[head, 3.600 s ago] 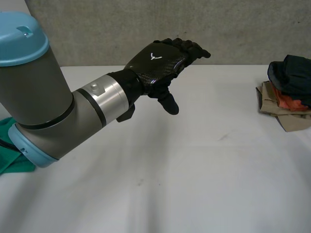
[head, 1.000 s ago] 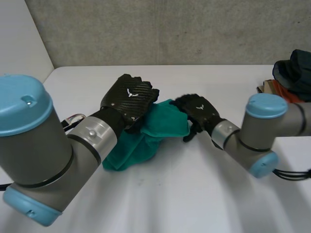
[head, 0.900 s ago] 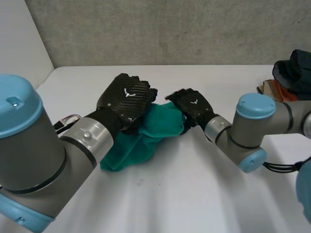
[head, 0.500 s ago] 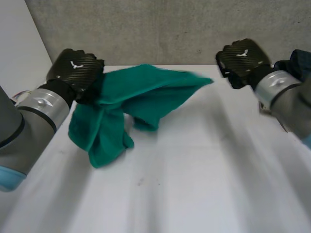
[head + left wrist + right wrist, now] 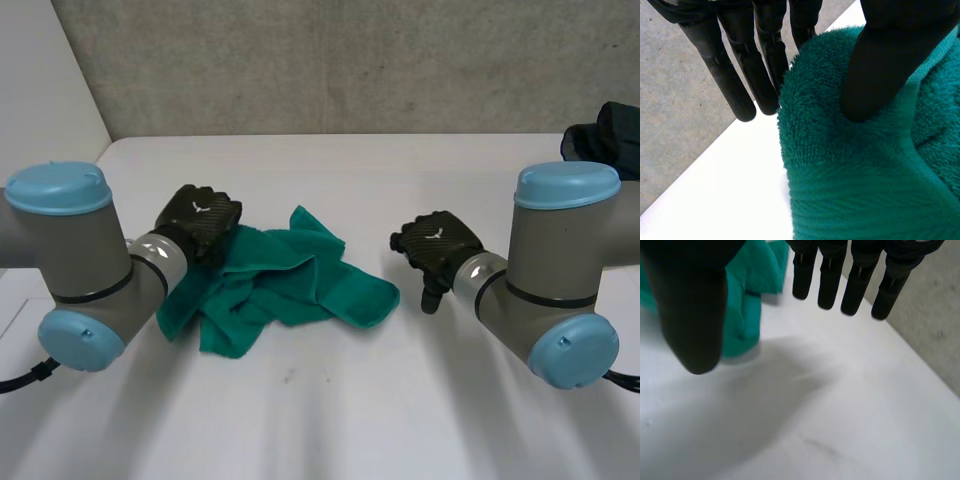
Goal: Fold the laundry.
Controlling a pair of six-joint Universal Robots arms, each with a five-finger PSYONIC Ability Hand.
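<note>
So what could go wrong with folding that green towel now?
The green towel lies bunched up, so a fold now would likely come out lumpy.
The left hand pinches it at one edge; lifting there may just drag the heap.
The right hand is open, beside the towel; reaching in, it might grab the wrong layer.

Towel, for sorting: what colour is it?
The towel is teal green, clearest in left wrist view.

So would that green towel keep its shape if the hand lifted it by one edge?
Probably not: the towel lies crumpled in soft folds, so it would likely droop. Its fuzzy pile, dented by the thumb of the left hand, suggests it grips well rather than slipping. Pushed, it would probably bunch up on the table instead of sliding flat.
</note>
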